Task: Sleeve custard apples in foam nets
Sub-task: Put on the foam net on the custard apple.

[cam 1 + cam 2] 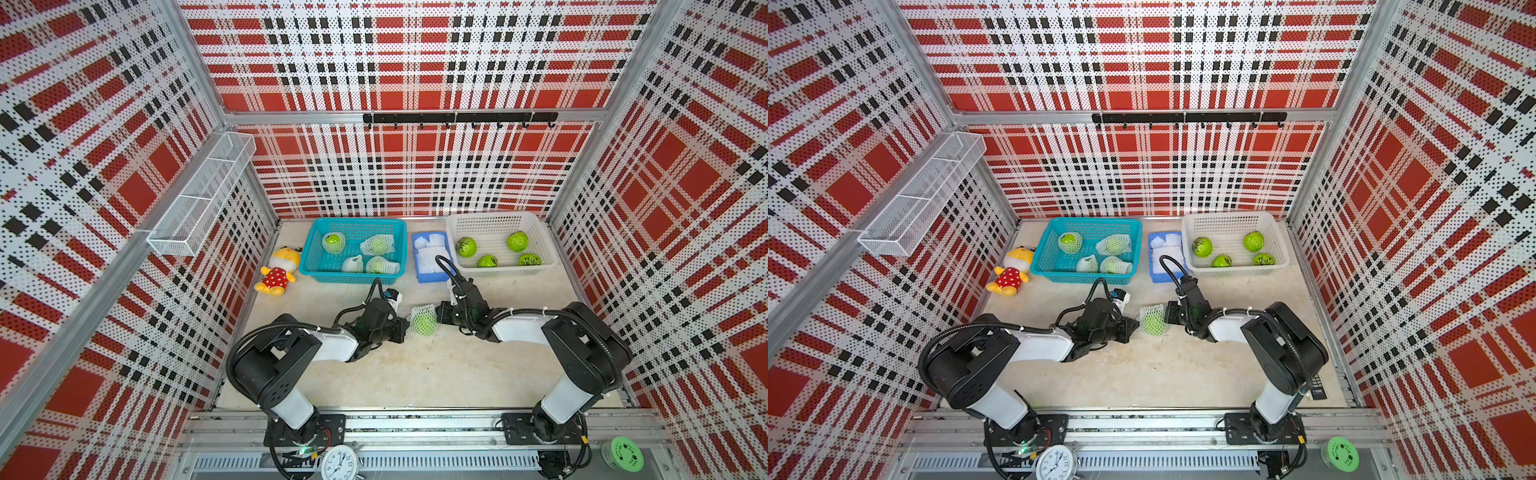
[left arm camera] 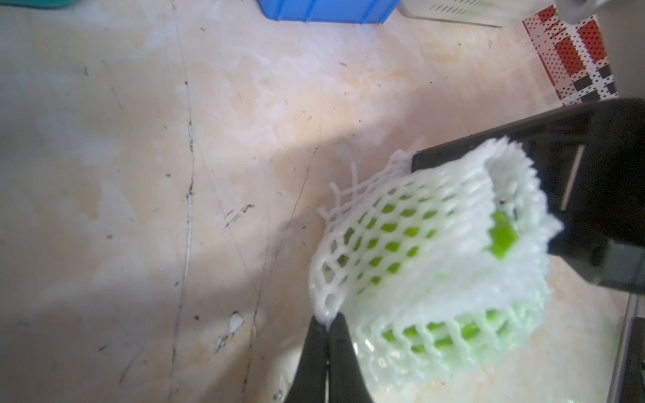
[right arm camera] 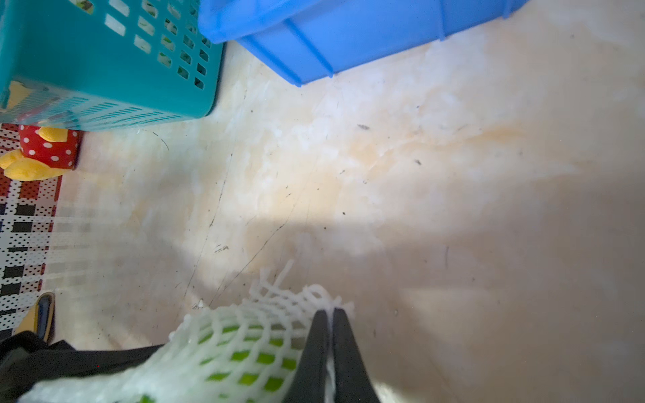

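Custard apple [image 1: 424, 326] between hands [image 1: 406, 322] [image 1: 437, 312], foam net [image 1: 420, 311] seemingly pinched

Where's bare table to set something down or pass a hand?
Widest bare table: between left arm and right arm, robot-side of the netted custard apple. Smaller patch: before the white basket. Crowded: back row, with teal basket and blue tray.

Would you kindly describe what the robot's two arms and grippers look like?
The left arm and right arm have black joint housings and white link covers, with black corrugated cable conduits looping alongside, fastened by white ties. The left gripper and right gripper have slim, tapering black fingers.
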